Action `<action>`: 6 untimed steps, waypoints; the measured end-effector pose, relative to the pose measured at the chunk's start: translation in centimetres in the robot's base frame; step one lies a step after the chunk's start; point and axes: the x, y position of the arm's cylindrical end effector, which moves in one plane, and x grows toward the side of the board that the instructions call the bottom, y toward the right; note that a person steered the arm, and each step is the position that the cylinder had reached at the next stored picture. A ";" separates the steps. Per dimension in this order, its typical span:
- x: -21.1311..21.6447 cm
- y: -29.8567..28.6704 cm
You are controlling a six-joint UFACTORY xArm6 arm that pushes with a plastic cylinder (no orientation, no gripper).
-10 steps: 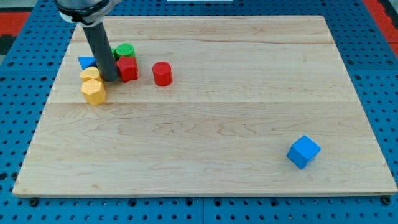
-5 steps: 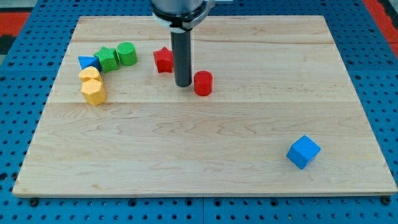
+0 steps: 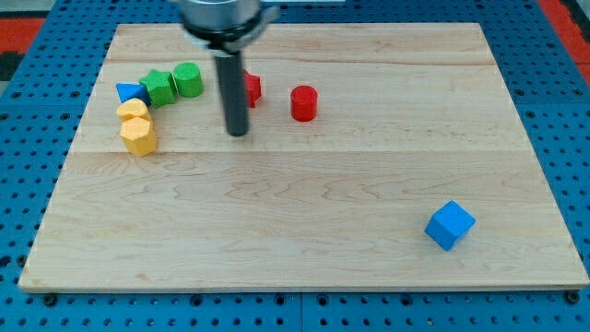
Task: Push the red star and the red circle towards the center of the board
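The red star (image 3: 252,88) lies on the wooden board (image 3: 304,231) at upper centre-left, partly hidden behind my rod. The red circle (image 3: 303,102) stands to its right, apart from it. My tip (image 3: 238,133) is moving across the board just below and slightly left of the red star, well left of the red circle, touching neither as far as I can tell.
Two green blocks (image 3: 173,84), a blue triangle (image 3: 131,93) and two yellow blocks (image 3: 137,127) cluster at the view's upper left. A blue cube (image 3: 450,224) sits at the lower right. Blue pegboard surrounds the board.
My tip moved left and slightly down, from between the two red blocks to below the star. The red circle shifted up a little; the star stayed about where it was.
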 end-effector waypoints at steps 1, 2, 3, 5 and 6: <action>-2.2 -4.8; -5.5 -3.7; -6.8 0.4; -9.5 7.1; -13.9 6.1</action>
